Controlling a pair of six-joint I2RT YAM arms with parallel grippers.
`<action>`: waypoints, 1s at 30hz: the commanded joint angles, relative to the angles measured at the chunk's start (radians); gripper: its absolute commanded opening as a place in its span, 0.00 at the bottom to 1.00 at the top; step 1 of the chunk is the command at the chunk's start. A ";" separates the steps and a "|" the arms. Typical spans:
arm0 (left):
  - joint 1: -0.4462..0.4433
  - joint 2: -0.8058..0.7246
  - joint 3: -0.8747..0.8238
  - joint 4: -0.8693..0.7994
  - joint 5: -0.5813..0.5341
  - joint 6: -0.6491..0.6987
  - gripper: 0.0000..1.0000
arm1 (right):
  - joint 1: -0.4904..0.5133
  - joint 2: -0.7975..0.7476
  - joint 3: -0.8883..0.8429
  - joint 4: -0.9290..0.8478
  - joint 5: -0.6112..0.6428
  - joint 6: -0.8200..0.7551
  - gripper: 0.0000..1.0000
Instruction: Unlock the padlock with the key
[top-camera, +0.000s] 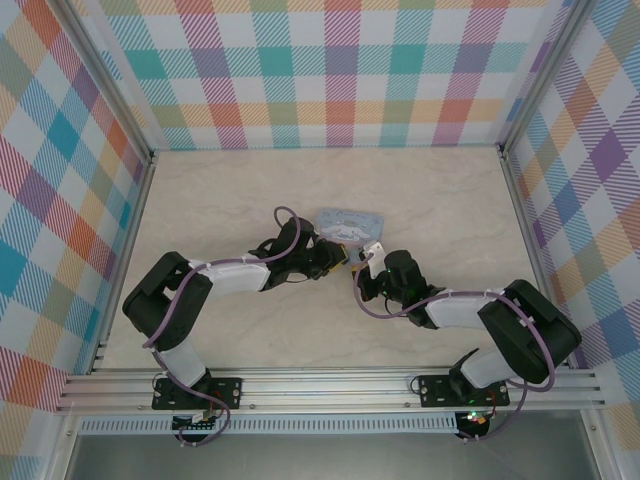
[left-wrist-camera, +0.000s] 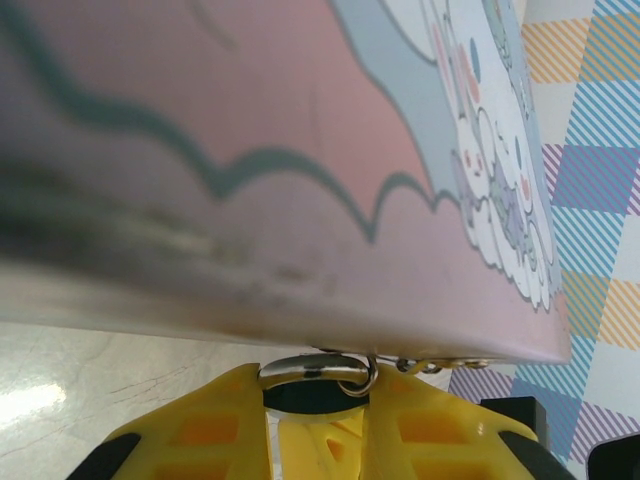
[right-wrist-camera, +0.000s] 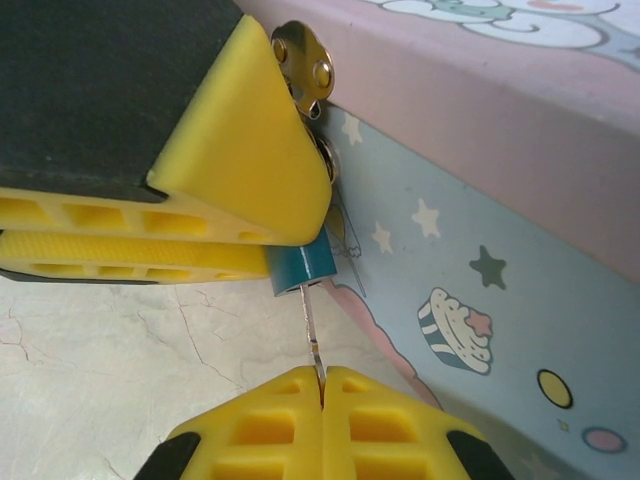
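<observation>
Padlock (right-wrist-camera: 300, 268): small teal body clamped in my left hand (right-wrist-camera: 285, 245), with only its lower end poking out past the yellow fingers; it sits near the middle of the worktop (top-camera: 230, 190), about midway between the left and right edges.
Right hand (right-wrist-camera: 322, 400): fully closed, both yellow fingertips pressed together on the key (right-wrist-camera: 312, 335), pinching it at its near end.
Key: a thin silvery blade running straight from my right fingertips up to the exposed end of the teal body and meeting it there; how deep it goes in I cannot tell.
Left hand: closed down on the padlock, one finger on each side of the body, and pushed right up against the tin (right-wrist-camera: 480, 230).
Shackle (left-wrist-camera: 318, 368): a thin silver loop showing between my left fingertips, just under the tin's edge; whether it passes through anything on the tin I cannot tell.
Tin: light-blue box with a pink lid edge and cartoon stars and a cupcake, lying just beyond both hands toward the far edge.
Hasp (right-wrist-camera: 305, 62): small gold-coloured plate with rivets on the tin's side, just above my left fingers.
Worktop: pale marbled surface beneath both hands.
</observation>
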 joint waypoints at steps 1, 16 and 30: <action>-0.017 -0.047 0.007 0.049 0.071 0.001 0.22 | -0.005 -0.034 0.019 0.084 -0.011 -0.007 0.00; -0.006 -0.053 0.014 0.044 0.069 0.007 0.22 | -0.010 -0.099 -0.027 -0.041 -0.019 -0.030 0.00; -0.002 -0.055 0.024 0.043 0.060 0.005 0.21 | -0.010 -0.116 -0.054 -0.100 -0.041 -0.037 0.00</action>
